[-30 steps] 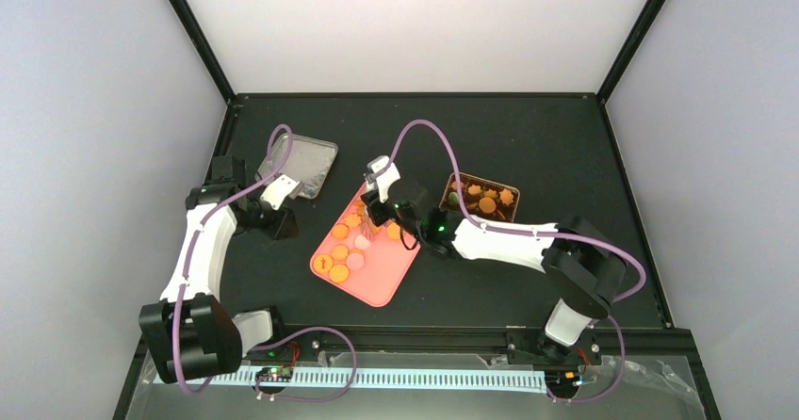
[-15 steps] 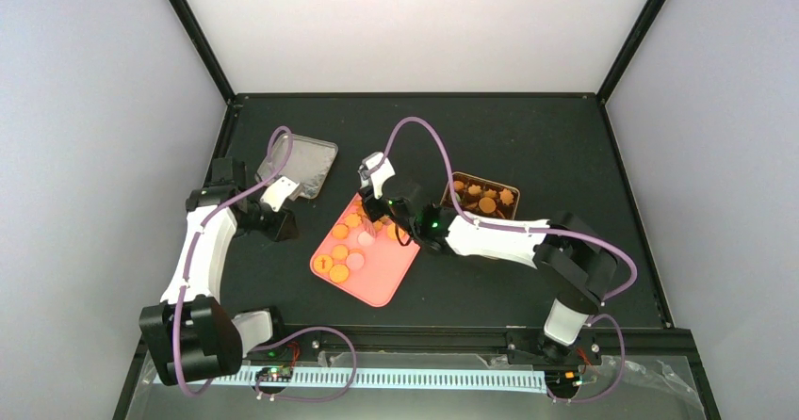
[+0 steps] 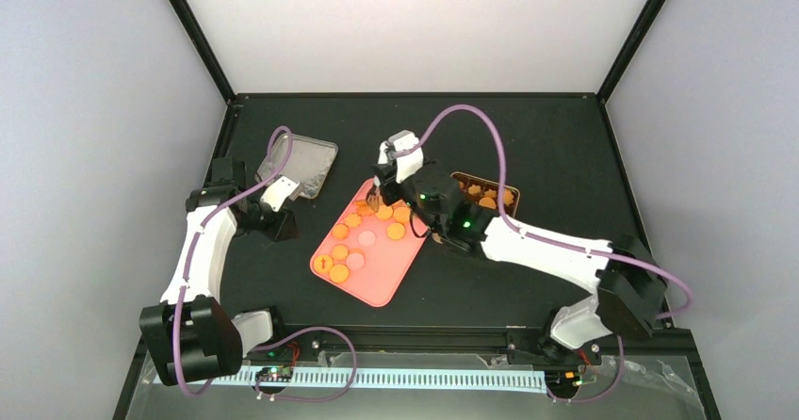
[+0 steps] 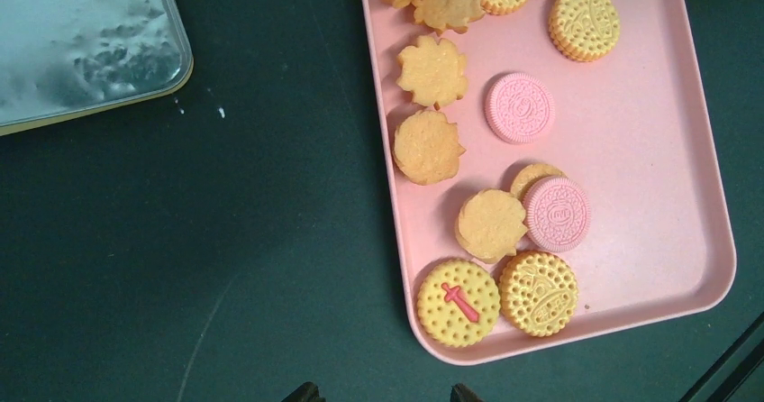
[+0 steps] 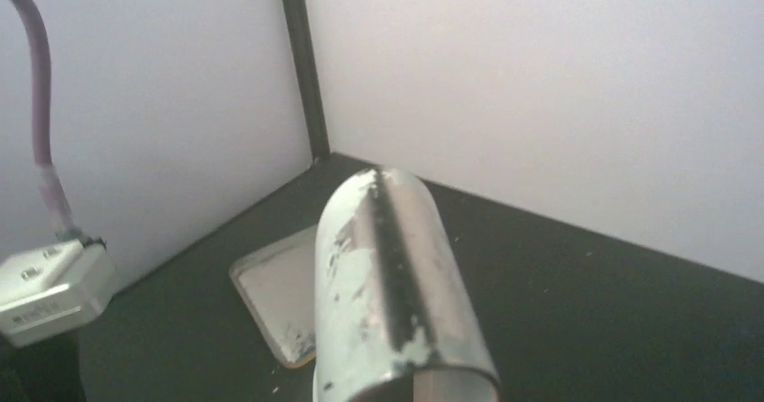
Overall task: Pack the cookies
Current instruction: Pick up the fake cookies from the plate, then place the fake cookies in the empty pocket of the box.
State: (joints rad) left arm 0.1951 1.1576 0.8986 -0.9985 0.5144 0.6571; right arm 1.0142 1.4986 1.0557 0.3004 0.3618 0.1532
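Stamped patterns on cookies (image 4: pixel 520 107): left wrist view only, not overhead.

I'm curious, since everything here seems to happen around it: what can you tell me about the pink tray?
The tray is a pink rectangle with rounded corners and a low raised rim, plastic by its look. It lies flat on the black table, askew to its edges. Cookies, mostly yellow-orange and two pink, lie mainly along one long side; the rest is bare.
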